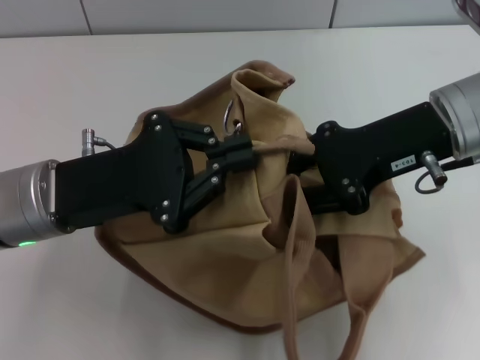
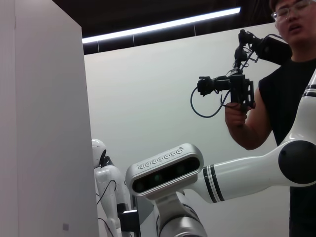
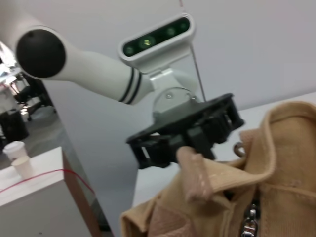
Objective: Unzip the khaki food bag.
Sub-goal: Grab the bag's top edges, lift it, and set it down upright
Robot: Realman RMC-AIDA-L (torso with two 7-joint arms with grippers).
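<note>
The khaki food bag (image 1: 247,255) sits mid-desk (image 1: 60,90). The left gripper (image 1: 238,159), entering from 9 o'clock, pinches its top fabric; the right gripper (image 1: 304,161), from 3 o'clock, is part open, but whether it holds the bag cannot be judged.

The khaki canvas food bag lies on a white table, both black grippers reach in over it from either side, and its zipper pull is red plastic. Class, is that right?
Not quite. The zipper pull is silver metal, not red plastic, as the right wrist view shows. The rest holds: in the head view the khaki canvas food bag lies on the white table, with the left gripper and right gripper reaching in from either side.
</note>
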